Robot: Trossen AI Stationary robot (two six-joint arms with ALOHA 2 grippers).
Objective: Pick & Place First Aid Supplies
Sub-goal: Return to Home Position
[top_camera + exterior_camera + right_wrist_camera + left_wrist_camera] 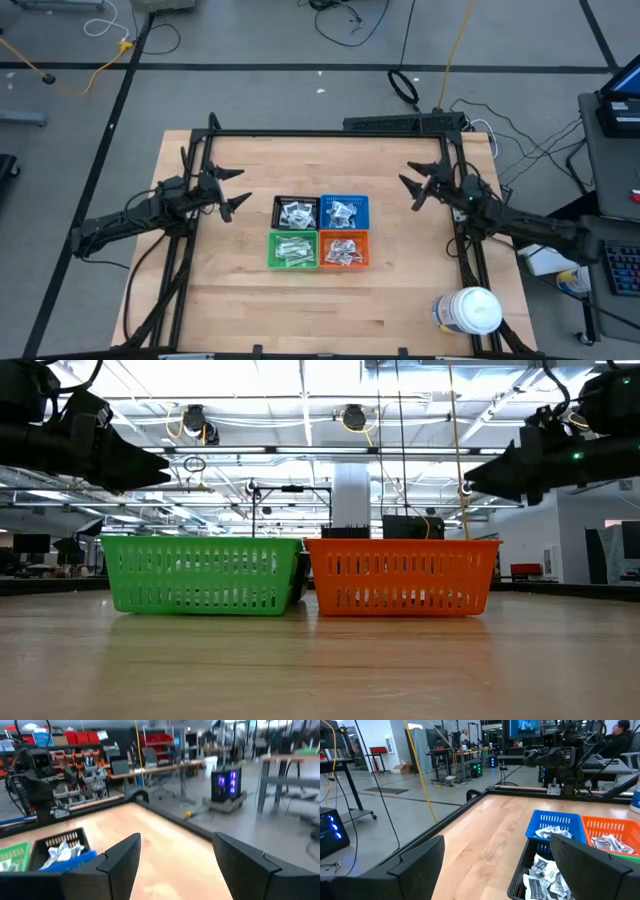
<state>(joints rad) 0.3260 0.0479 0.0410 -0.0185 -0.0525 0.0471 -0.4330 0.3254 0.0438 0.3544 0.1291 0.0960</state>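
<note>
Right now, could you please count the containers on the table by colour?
Black bin: 1
Blue bin: 1
Green bin: 1
Orange bin: 1
White jar: 1
Total: 5 containers
Either side of the bins, the left gripper and right gripper hang open.

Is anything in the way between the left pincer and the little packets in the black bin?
Nothing visible. The left pincer hangs open beside the black bin, only bare table between them. The packets lie inside it, uncovered from above; just the bin's own wall is in front. The right pincer waits past the blue bin.
</note>
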